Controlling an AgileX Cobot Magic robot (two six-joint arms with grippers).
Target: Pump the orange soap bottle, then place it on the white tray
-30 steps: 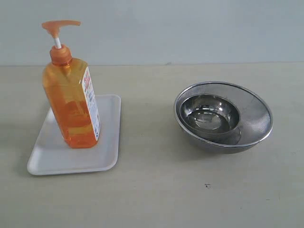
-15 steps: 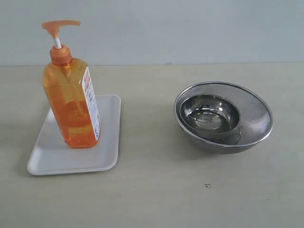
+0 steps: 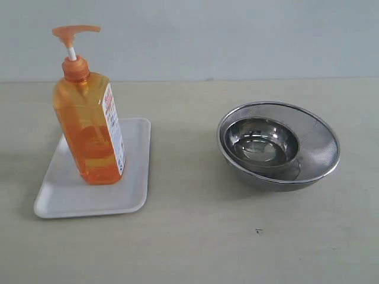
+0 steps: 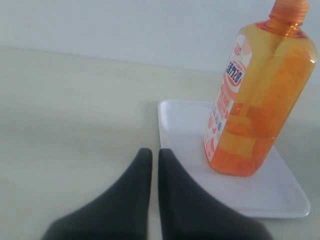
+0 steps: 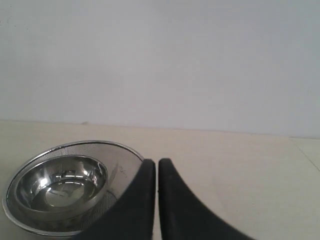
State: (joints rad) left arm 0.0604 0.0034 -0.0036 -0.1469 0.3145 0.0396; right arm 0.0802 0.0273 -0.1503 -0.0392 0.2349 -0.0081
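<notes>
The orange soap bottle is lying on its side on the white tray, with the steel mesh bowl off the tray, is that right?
Not quite. The orange soap bottle stands upright on the white tray, not on its side; the exterior view shows it. The steel mesh bowl is off the tray.

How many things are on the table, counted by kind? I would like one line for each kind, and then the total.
Soap bottles: 1, the orange soap bottle
Trays: 1, the white tray
Steel bowls: 2, the mesh bowl and the smaller steel bowl inside it
Total: 4
</notes>
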